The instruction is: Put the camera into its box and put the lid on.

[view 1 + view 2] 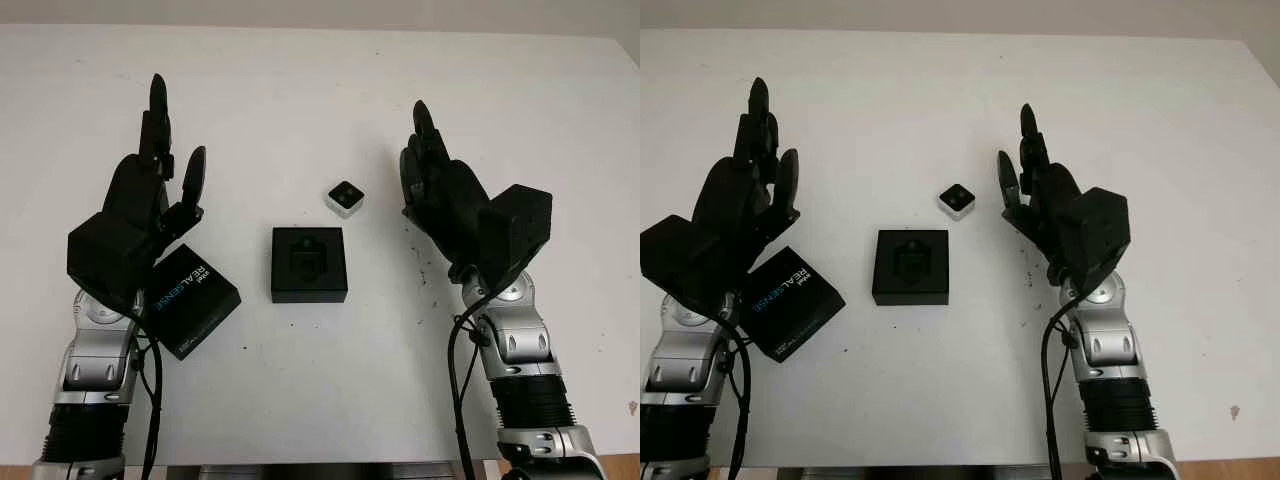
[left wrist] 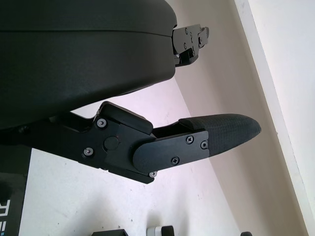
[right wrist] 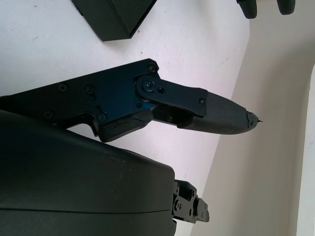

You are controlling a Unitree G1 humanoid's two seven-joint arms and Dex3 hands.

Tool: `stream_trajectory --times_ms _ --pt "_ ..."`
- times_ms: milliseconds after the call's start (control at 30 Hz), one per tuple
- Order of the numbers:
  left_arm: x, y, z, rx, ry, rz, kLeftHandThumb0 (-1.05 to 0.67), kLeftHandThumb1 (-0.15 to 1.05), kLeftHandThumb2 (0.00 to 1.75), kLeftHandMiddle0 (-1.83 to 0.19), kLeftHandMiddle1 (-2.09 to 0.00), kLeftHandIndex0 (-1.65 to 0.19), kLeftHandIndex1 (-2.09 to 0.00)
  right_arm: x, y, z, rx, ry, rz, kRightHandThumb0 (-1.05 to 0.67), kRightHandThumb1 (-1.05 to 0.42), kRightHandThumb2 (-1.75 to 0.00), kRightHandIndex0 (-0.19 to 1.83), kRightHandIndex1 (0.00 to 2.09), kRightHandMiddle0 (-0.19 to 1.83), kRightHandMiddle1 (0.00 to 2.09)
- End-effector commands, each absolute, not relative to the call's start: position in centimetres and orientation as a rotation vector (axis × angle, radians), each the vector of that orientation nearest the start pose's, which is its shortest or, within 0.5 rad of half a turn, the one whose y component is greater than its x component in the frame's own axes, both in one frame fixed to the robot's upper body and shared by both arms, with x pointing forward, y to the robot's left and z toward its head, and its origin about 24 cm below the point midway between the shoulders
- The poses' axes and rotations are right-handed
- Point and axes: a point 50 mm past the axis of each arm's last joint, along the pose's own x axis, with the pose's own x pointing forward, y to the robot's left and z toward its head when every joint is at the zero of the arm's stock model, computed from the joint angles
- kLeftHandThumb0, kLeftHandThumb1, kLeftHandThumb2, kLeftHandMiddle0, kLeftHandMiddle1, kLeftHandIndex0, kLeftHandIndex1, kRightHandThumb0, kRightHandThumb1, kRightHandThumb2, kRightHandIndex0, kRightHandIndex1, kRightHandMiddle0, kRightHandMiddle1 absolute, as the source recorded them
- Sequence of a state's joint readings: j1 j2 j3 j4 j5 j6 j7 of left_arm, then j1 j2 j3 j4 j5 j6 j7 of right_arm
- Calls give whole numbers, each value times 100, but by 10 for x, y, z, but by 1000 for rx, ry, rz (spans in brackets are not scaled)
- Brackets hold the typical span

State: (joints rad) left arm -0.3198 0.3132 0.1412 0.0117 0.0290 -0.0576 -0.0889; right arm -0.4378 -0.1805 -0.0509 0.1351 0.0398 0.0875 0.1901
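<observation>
Start of task: camera (image 1: 345,198) lies mid-counter, just beyond the open box (image 1: 309,264); lid (image 1: 192,299) sits toward the near left edge. My left robot hand (image 1: 150,190) and right robot hand (image 1: 432,180) hover open, empty. I should pinch the camera's sides, then lower it squarely into the recess.

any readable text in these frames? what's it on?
"REALSENSE", white and blue print on the black lid, lying at the left beside the left hand.
A smaller word above it on the lid: too small to read.
No text readable on the camera, the box or the right hand.
</observation>
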Motion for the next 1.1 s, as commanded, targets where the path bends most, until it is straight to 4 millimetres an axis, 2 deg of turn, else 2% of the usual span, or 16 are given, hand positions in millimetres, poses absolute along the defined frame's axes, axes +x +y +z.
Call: stream_trajectory --times_ms 0,267,400,433,500,567,700,833,1067 --pt "300 212 155 342 -392 7 -80 105 66 19 0 19 0 326 -160 133 -160 -214 204 -81 -105 -67 -19 0 -19 0" --pt "301 210 154 356 -372 8 -80 105 67 19 0 19 0 326 -161 131 -168 -195 201 -82 -105 -63 -19 0 -19 0" --pt "301 210 153 351 -374 5 -80 105 67 19 0 19 0 330 -168 139 -231 -230 188 -80 -105 -52 -19 0 -19 1" --pt "301 210 153 352 -375 4 -80 105 67 19 0 19 0 332 -171 143 -244 -251 195 -79 -105 -48 -18 1 -18 2" --pt "300 211 153 356 -376 5 -80 105 67 19 0 19 0 340 -177 151 -245 -266 232 -79 -105 -28 -15 3 -13 5" --pt "300 212 153 360 -377 6 -79 105 67 19 0 19 0 349 -183 159 -266 -273 273 -72 -98 -11 -7 7 -1 12" --pt "298 213 151 353 -365 16 -80 105 66 19 0 19 0 364 -193 178 -542 -322 305 -70 -87 -3 10 15 19 22" --pt "296 214 151 352 -364 23 -80 105 65 19 0 19 0 378 -197 192 -725 -307 351 -66 -79 -2 11 14 23 24" --pt "295 215 151 355 -363 23 -79 105 66 19 0 19 0 391 -192 204 -968 -302 428 -48 -73 -4 14 13 31 24"
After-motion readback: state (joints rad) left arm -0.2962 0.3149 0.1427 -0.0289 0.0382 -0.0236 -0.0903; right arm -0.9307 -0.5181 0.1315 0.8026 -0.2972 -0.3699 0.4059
